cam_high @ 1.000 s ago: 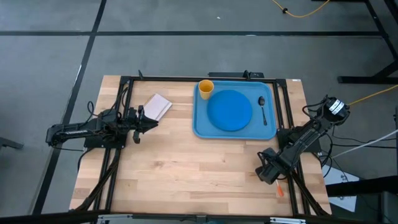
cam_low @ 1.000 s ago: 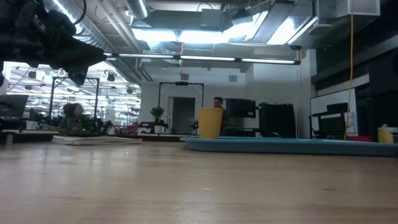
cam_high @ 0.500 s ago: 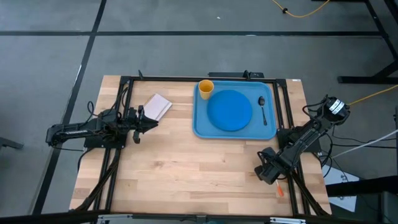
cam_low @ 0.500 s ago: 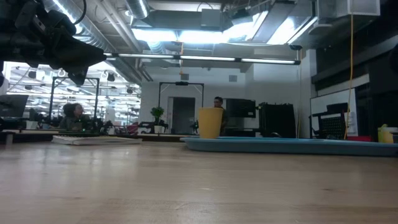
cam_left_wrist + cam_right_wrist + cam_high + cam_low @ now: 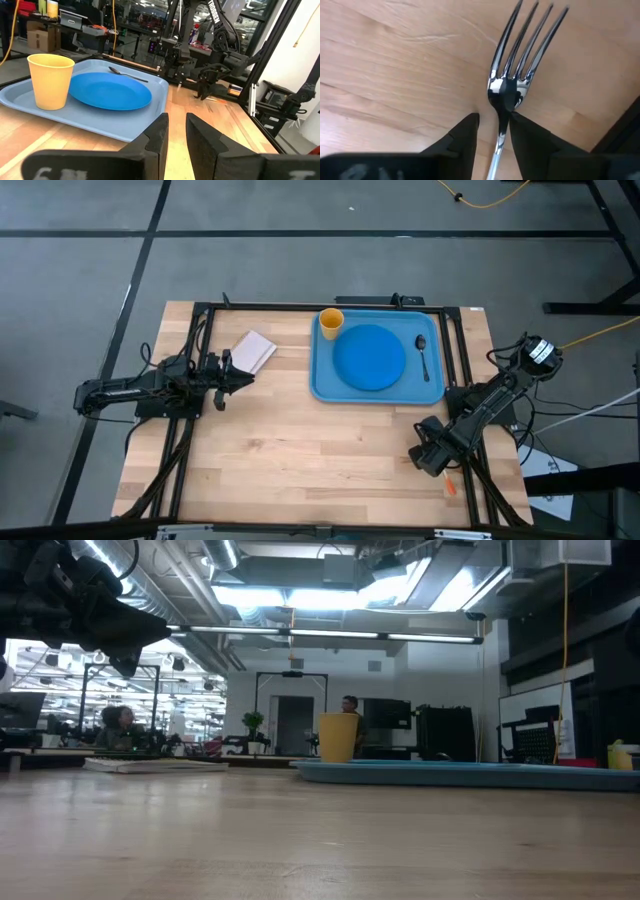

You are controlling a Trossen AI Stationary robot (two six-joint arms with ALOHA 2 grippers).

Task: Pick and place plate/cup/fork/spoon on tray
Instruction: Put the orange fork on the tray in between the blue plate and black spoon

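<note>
The light-blue tray lies at the far right of the table. On it are the round blue plate, the yellow-orange cup, which stands upright in the far left corner, and the dark spoon. The fork lies flat on the wood near the right front edge, its orange-red handle toward the front. My right gripper points down over it, open by a narrow gap, one finger on each side of the fork's thin neck. My left gripper waits at the left, slightly open and empty.
A pale flat block lies left of the tray, just beyond my left gripper. Black frame rails run along both sides of the table. Bare wood fills the front middle. A person stands far off in the room.
</note>
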